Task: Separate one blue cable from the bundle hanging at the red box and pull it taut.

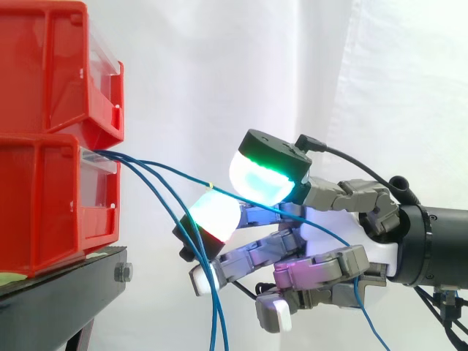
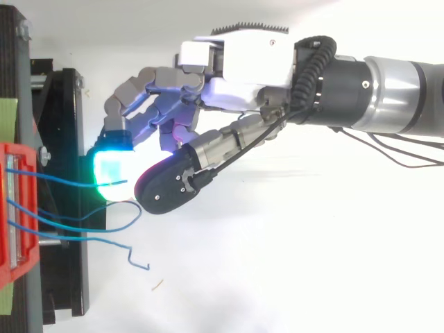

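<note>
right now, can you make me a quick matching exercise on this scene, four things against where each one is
Things:
1 upper red bin
2 black stand
3 one blue cable
4 other blue cables

Places:
a hang down loose
b passes between the fingers
c under the lower red bin
d top of the stack

Pairs: 1-d, 2-c, 3-b, 4-a
</note>
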Action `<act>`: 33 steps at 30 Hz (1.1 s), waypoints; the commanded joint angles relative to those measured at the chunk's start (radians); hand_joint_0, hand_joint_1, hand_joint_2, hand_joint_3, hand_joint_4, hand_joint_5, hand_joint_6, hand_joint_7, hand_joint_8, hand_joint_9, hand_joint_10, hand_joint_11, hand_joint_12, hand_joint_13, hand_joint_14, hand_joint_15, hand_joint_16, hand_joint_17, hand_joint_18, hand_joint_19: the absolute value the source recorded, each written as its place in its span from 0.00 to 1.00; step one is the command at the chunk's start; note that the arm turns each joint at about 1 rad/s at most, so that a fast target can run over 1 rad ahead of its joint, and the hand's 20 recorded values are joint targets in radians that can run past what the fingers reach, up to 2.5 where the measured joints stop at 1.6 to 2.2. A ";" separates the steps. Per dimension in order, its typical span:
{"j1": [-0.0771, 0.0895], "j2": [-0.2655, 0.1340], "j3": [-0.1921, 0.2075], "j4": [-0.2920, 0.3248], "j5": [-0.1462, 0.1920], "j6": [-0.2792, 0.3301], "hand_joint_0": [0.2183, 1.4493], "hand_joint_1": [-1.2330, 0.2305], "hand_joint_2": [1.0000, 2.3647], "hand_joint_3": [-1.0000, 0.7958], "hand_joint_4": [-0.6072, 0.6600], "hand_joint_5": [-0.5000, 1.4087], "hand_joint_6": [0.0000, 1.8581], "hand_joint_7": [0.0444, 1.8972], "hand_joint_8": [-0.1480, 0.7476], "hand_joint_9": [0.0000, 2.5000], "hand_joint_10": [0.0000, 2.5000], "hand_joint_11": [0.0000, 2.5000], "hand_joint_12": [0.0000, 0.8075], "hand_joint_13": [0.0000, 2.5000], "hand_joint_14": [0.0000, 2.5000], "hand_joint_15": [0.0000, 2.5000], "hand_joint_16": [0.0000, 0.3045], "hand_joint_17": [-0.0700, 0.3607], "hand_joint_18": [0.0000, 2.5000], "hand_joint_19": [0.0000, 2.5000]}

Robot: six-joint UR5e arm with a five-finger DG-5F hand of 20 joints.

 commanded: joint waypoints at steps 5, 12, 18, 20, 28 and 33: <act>0.004 0.000 0.000 0.000 0.001 -0.015 0.32 0.36 0.01 0.36 0.66 0.16 0.46 0.45 0.57 0.31 0.00 0.29 0.44 0.53 0.43 0.50 0.17 0.43 0.42 0.33; 0.005 0.000 0.000 0.000 0.003 -0.021 0.31 0.38 0.00 0.29 0.66 0.16 0.46 0.47 0.58 0.33 0.00 0.30 0.45 0.54 0.42 0.50 0.17 0.43 0.43 0.33; 0.005 0.000 0.000 0.000 0.003 -0.021 0.33 0.37 0.01 0.35 0.65 0.17 0.46 0.48 0.58 0.35 0.01 0.31 0.44 0.55 0.40 0.51 0.17 0.43 0.43 0.33; 0.005 0.000 0.001 0.000 0.003 -0.021 0.33 0.37 0.01 0.35 0.65 0.17 0.46 0.48 0.58 0.35 0.00 0.32 0.45 0.55 0.39 0.52 0.17 0.43 0.44 0.33; 0.001 0.000 0.000 -0.005 -0.002 -0.020 0.29 0.40 0.00 0.28 0.67 0.18 0.40 0.49 0.58 0.34 0.01 0.31 0.48 0.56 0.15 0.58 0.17 0.43 0.43 0.33; -0.007 -0.001 0.000 -0.026 0.001 -0.021 0.27 0.43 0.00 0.28 0.68 0.18 0.33 0.56 0.58 0.33 0.00 0.30 0.49 0.56 0.08 0.60 0.17 0.44 0.42 0.33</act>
